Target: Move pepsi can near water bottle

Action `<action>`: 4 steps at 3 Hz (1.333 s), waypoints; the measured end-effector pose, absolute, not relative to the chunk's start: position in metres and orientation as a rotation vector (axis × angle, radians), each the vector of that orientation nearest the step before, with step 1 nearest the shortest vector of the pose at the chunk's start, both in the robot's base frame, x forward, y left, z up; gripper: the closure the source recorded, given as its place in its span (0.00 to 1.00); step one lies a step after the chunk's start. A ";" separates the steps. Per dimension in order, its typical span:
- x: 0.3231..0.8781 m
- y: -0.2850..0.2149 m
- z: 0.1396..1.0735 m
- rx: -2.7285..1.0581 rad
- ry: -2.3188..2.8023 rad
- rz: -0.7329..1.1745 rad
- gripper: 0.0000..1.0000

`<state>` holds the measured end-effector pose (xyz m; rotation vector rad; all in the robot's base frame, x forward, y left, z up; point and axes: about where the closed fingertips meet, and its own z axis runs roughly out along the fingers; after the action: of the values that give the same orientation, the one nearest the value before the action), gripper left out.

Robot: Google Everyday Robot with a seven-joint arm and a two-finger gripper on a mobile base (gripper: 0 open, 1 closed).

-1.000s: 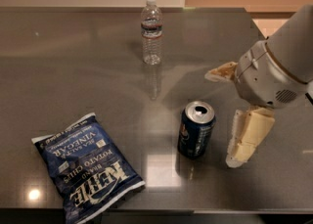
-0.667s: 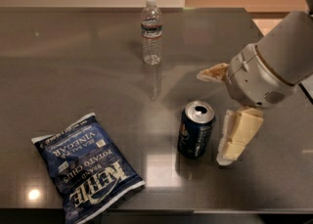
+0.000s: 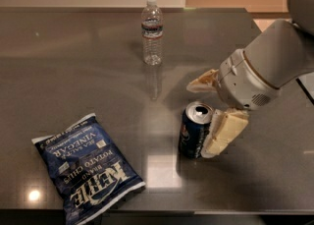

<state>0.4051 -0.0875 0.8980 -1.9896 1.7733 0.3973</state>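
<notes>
The pepsi can [image 3: 194,129] stands upright on the dark grey table [image 3: 73,67], front centre-right, dark blue with a silver opened top. My gripper [image 3: 202,117] is open around it from the right: one cream finger [image 3: 225,131] lies against the can's right side, the other finger [image 3: 202,82] sits behind the can, apart from it. The water bottle [image 3: 152,32] stands upright at the back centre, clear with a white cap and a dark label band, well away from the can.
A flat blue chip bag [image 3: 88,166] with white lettering lies at the front left. My white arm [image 3: 274,62] reaches in from the right. The table's front edge [image 3: 157,212] runs below the can and under the bag's front end, which sticks out past it.
My gripper has moved left toward the can; the near finger now touches the can's right side. The can, bottle and bag have not moved.
</notes>
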 end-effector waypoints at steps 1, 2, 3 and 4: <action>0.408 -0.084 0.897 -1.986 1.767 0.419 0.41; 0.413 -0.082 0.902 -1.981 1.764 0.424 0.65; 0.437 -0.078 0.917 -1.947 1.795 0.395 0.89; 0.469 -0.072 0.937 -1.897 1.826 0.353 1.00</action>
<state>0.4692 -0.0724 0.9370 -1.8969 1.8256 0.3531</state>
